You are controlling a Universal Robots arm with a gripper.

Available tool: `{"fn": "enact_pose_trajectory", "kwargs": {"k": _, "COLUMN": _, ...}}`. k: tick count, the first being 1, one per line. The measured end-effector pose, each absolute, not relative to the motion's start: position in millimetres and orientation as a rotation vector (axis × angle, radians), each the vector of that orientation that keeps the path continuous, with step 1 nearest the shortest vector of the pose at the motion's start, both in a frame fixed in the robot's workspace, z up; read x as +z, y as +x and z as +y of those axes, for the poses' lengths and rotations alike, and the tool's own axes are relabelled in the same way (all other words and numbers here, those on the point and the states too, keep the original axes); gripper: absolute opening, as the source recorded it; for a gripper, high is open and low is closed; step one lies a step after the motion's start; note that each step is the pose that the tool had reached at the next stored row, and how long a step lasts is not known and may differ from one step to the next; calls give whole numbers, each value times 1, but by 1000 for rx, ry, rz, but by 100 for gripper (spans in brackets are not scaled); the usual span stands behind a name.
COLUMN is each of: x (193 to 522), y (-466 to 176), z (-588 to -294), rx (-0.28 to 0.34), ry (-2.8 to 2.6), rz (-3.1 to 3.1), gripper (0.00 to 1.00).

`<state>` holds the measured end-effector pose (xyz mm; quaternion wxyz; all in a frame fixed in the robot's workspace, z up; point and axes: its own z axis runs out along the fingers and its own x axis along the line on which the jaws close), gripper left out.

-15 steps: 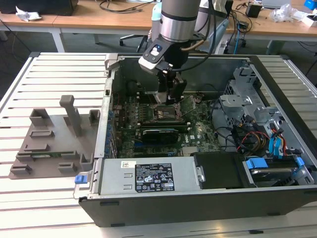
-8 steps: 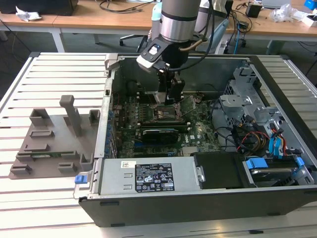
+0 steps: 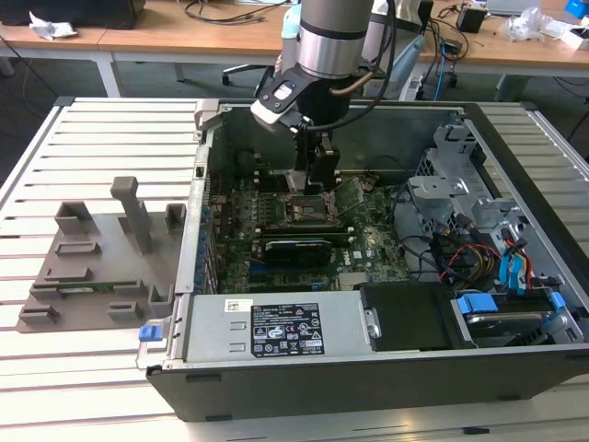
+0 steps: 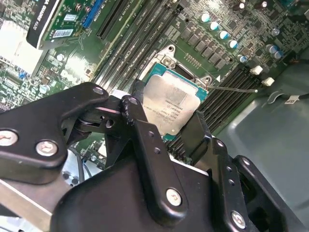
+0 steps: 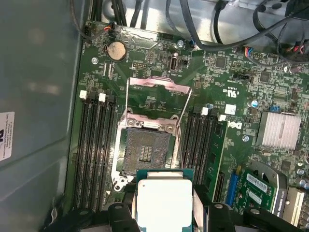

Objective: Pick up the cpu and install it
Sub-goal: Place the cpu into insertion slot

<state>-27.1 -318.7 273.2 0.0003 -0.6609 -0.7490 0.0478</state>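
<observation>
Gripper (image 4: 170,115): clamped on the cpu (image 5: 164,202) — black fingers (image 4: 200,131) press two opposite edges.
Cpu: between the fingertips, silvery top facing the wrist.
CPU socket (image 5: 147,152): bare, load plate (image 5: 157,84) swung up, just beyond the gripper on the motherboard (image 5: 231,72).
Computer case (image 3: 368,389): open, surrounding the gripper.

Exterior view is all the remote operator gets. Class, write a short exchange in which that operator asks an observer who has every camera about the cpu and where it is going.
Operator: Does the gripper actually have the cpu?
Observer: Yes. In the second wrist view the cpu, silvery top up, is clamped between the fingers.
Operator: Is the socket ready for it?
Observer: In the first wrist view the socket is empty, with its metal frame swung open. The cpu is at the socket's edge and not seated.
</observation>
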Motion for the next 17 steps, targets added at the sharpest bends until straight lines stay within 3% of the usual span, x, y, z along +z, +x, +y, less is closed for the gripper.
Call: {"fn": "enact_pose_trajectory", "kwargs": {"k": 17, "x": 273, "y": -27, "z": -319, "rx": 156, "ry": -2253, "rz": -2178, "gripper": 55}}
